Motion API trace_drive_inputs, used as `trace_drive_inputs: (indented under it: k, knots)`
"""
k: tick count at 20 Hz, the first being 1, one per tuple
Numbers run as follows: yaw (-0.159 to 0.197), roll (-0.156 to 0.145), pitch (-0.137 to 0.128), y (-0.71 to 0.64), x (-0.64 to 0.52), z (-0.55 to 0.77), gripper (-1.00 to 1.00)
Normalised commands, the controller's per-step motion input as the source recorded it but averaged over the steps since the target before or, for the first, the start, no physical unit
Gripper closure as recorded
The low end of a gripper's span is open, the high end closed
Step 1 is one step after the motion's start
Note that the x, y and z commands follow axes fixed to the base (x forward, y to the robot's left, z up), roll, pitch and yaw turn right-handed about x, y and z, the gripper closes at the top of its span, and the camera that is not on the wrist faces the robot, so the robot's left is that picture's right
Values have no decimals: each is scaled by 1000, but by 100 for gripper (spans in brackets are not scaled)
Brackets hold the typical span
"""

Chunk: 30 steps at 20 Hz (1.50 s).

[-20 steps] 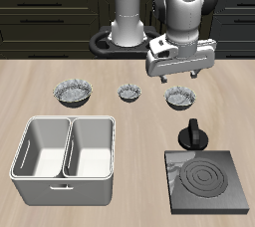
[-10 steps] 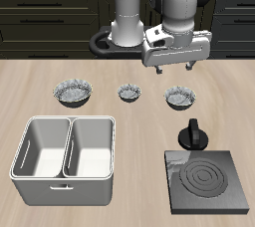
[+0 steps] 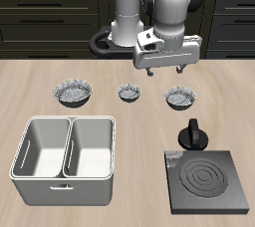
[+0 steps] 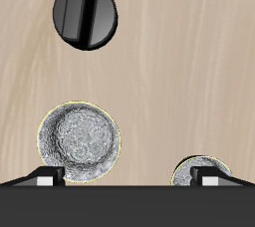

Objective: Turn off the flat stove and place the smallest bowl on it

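Overhead, robot's two-finger gripper (image 3: 164,69) hangs open w/ nothing held, above and behind the gap between the tiny silvery crinkled bowl (image 3: 129,94) and the mid-sized one, likely lining up a grab. Flat dark-grey stove slab (image 3: 207,180), coils dark, sits nearer table's front.

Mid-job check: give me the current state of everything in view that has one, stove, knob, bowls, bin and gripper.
flat stove: coil rings dark, not glowing.
knob: upright at the stove's back edge; setting unreadable.
smallest bowl: upright on the table, not on the stove.
mid-sized bowl: upright, empty.
widest bowl: upright, empty.
white bin: both compartments empty.
gripper: open, holding nothing, above the bowls.
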Motion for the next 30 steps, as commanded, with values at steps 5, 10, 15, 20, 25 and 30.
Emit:
trace_drive_inputs:
  k: [5, 10, 15, 20, 25, 30]
  knots:
    - [2, -30, -20, -323, -192, -72, -100]
    - [5, -28, -33, -287, -236, -51, -100]
    - [-23, -22, -19, -367, -272, -94, -100]
    - [-17, -33, -6, -259, -151, -138, -100]
    - [-11, 8, -2, -59, -180, -122, -100]
    - [2, 58, -39, 156, -297, -82, -100]
